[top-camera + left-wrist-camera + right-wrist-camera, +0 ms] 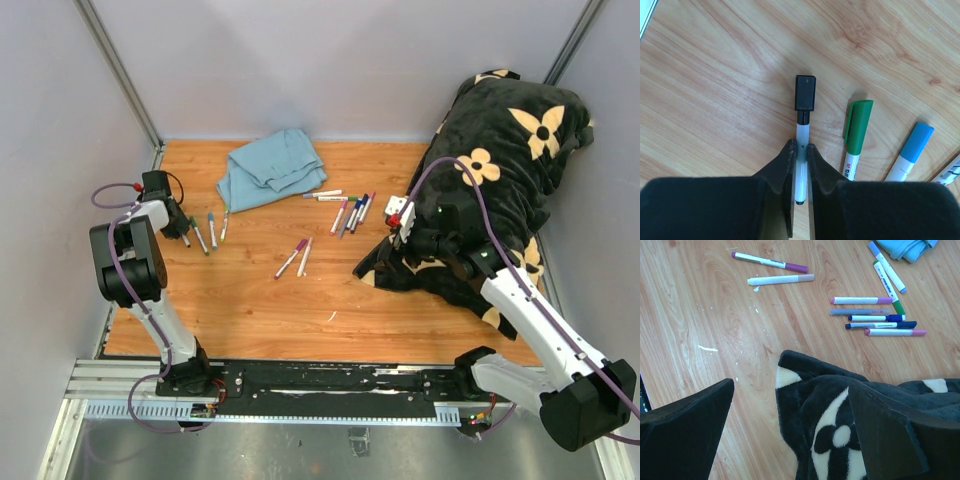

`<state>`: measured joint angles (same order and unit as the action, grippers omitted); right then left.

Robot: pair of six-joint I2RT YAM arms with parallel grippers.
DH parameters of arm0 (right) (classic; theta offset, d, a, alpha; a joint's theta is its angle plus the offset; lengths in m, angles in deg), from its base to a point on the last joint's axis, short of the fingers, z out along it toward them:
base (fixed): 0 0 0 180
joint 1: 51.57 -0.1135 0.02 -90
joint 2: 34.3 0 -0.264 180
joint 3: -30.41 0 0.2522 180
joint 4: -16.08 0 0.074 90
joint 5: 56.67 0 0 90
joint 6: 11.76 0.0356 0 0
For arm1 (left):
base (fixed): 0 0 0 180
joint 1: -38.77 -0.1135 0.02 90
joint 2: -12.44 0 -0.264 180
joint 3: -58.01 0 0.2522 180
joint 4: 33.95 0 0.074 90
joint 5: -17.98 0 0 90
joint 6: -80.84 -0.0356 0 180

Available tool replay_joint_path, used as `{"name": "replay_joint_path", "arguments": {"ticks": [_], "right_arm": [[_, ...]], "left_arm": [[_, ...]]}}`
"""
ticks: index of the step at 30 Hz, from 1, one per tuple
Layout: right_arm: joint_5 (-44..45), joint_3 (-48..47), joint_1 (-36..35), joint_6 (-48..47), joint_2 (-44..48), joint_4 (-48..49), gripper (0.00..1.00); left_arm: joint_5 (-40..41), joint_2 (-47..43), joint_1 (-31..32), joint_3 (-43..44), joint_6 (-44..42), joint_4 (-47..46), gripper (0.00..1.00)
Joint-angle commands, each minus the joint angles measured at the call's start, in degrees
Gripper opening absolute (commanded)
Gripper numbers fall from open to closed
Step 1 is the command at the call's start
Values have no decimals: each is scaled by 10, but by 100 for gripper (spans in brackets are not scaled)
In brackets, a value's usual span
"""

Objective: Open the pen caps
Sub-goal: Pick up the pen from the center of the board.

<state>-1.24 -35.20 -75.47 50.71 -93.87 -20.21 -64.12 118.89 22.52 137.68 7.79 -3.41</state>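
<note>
Pinching a white marker barrel (802,132) tight, the left jaws sit at the desk's (715,75) 9 o'clock edge, its black cap (805,92) on and pointing to 12, with a green cap (858,125) and blue cap (917,142) just beside at 3. The right jaws gape wide, holding nothing, over a flowered blanket (830,410) at 3 o'clock. More pen caps (885,300) lie mid-desk, a blue cloth (270,165) toward 12, grey walls around.
</note>
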Motion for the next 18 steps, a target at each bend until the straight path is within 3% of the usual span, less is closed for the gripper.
{"name": "replay_joint_path", "arguments": {"ticks": [1, 9, 18], "right_arm": [[-21, 7, -11, 0, 0, 5, 98], [-44, 4, -18, 14, -3, 6, 98], [-98, 2, -19, 46, 8, 7, 98]], "left_arm": [[7, -6, 2, 1, -6, 34, 0], [-15, -69, 2, -27, 10, 13, 0], [-82, -194, 3, -124, 75, -40, 0]]}}
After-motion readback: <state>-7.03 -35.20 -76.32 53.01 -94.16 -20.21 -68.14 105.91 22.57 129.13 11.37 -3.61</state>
